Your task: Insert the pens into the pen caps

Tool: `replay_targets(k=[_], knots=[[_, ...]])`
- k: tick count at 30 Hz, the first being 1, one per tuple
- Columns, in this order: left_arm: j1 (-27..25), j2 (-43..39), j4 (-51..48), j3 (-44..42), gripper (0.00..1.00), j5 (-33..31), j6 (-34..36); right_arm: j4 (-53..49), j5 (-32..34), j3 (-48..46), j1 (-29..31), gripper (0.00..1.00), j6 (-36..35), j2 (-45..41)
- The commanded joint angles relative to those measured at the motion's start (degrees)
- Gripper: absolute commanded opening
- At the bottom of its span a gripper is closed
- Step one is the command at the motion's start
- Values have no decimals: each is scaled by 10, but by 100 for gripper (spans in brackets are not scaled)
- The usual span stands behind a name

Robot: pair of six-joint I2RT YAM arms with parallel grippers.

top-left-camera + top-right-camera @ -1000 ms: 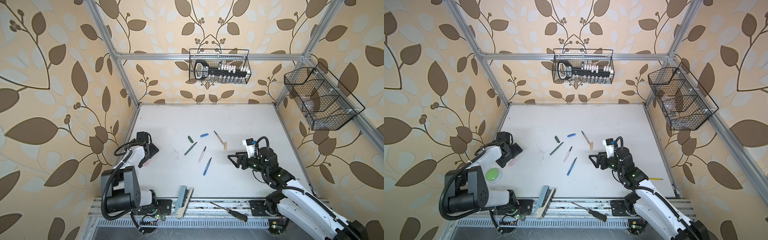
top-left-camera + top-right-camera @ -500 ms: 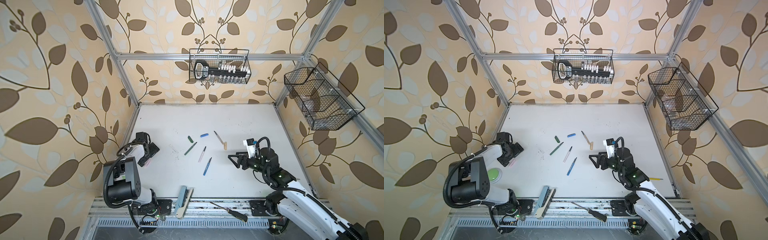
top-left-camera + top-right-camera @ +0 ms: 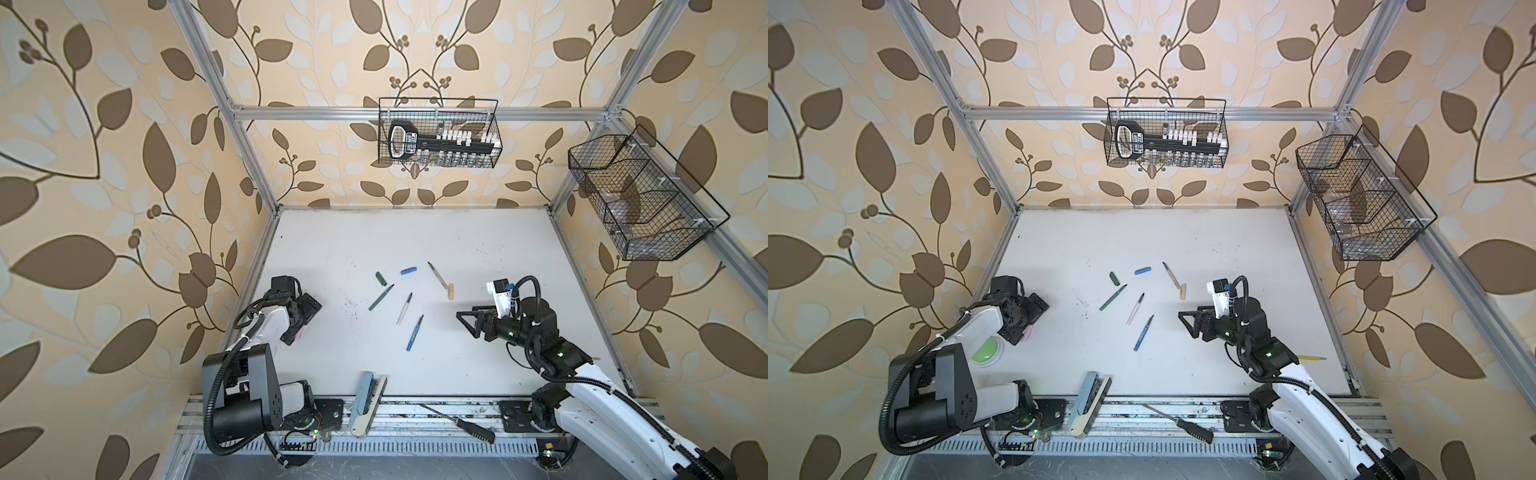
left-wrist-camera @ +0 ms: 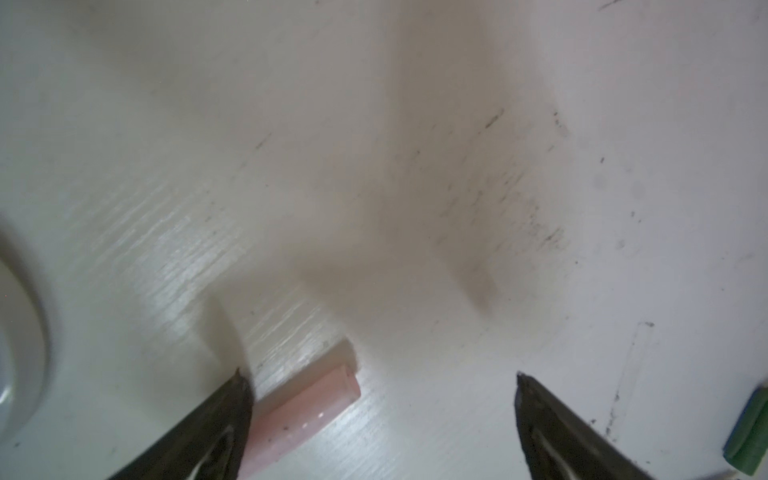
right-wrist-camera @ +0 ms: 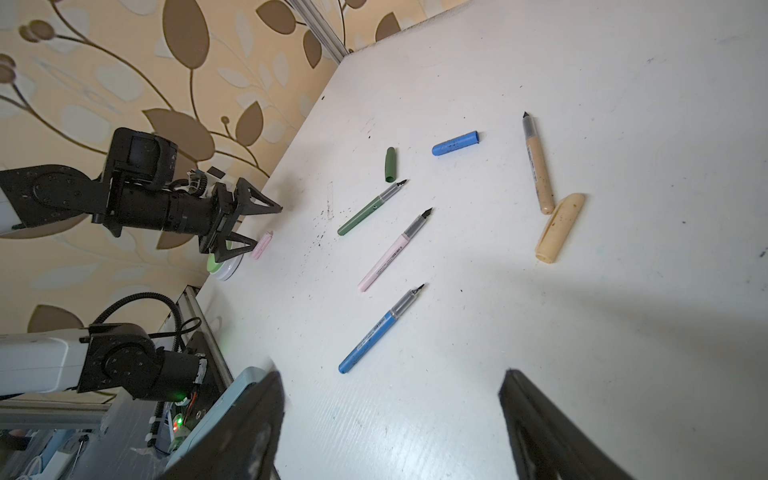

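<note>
Left gripper (image 4: 379,376) dropped lower, jaws spread wide, now straddling pink cap (image 4: 307,407). Cap lies flat, hard by one jaw, not yet pinched, well left of pink pen (image 3: 404,308). Right gripper (image 3: 466,326) unmoved, agape, empty, right of pink pen. Likely next: close on cap.

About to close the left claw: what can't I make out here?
- pink cap: left wrist view, one end hidden behind the left claw; in both top views, mostly under it.
- green piece: cut off by the left wrist view's edge; pen or cap unclear.
</note>
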Motion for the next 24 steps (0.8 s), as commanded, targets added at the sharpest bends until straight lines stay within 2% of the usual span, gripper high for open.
replay_targets(k=[1, 4, 8, 14, 19, 22, 24], knots=[[1, 1, -74, -33, 99, -4, -33, -11, -9, -4, -2, 82, 5, -12], [0, -5, -66, -41, 99, 17, -35, -13, -6, -7, -2, 82, 5, -19], [-18, -43, 7, -82, 99, 59, -50, -8, -7, -8, -2, 83, 5, -15], [-52, -19, 41, -101, 99, 105, -103, -4, -11, -1, -2, 83, 6, 9], [-145, -24, 76, -94, 99, 61, -150, -20, -2, 22, -1, 81, -1, 54], [-166, 16, 83, -62, 99, 59, -139, -30, 10, 47, 5, 78, -8, 94], [-195, 29, 25, -15, 99, 21, -109, -41, 17, 65, 9, 77, -12, 115]])
